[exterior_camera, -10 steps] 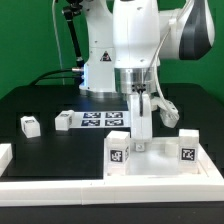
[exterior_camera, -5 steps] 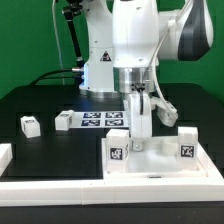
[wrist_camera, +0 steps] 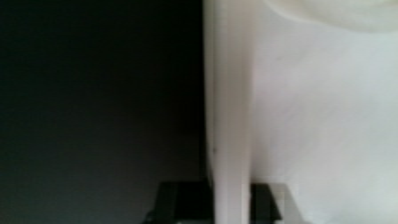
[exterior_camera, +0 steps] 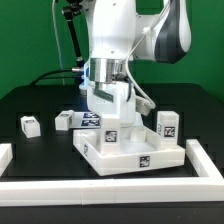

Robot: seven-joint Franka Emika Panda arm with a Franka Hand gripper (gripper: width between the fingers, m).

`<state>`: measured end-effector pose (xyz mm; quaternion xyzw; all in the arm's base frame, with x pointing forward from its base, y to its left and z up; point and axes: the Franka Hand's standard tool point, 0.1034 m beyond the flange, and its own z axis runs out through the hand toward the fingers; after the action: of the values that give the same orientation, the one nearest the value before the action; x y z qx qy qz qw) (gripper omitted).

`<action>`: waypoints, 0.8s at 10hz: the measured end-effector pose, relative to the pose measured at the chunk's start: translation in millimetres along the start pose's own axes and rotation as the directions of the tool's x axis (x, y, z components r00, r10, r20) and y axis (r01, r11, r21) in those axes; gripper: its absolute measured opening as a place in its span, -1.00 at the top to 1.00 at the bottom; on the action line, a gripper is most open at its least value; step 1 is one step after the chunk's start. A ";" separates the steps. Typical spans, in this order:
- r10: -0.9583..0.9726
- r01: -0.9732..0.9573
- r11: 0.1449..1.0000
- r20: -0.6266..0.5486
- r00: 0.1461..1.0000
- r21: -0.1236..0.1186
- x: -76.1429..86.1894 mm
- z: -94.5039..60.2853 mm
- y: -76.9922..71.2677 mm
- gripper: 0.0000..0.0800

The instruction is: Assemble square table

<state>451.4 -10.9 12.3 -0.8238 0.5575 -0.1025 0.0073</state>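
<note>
The gripper [exterior_camera: 108, 112] is clamping the raised far rim of the square tabletop [exterior_camera: 135, 155], which is lying mid-table right beneath it. The rim is running lengthwise between the fingers. The nearest loose leg [exterior_camera: 65, 120] is sitting near, toward the exterior view's left.

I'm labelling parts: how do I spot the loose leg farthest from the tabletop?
From the white square tabletop, look toward the exterior view's left across the black table. Two small tagged legs lie loose there; take the outer leg, beyond the inner leg.
</note>
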 end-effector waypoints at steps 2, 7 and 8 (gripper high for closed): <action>-0.201 0.201 0.980 0.001 0.980 0.000 1.7 0.1 -2.1 0.86; -0.578 0.578 0.816 -0.022 0.816 -0.020 21.7 3.2 -2.0 0.85; -0.620 0.620 0.785 -0.024 0.784 -0.022 24.5 2.9 -1.8 0.85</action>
<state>462.3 -33.0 13.6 -0.9595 0.2571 -0.1080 -0.0402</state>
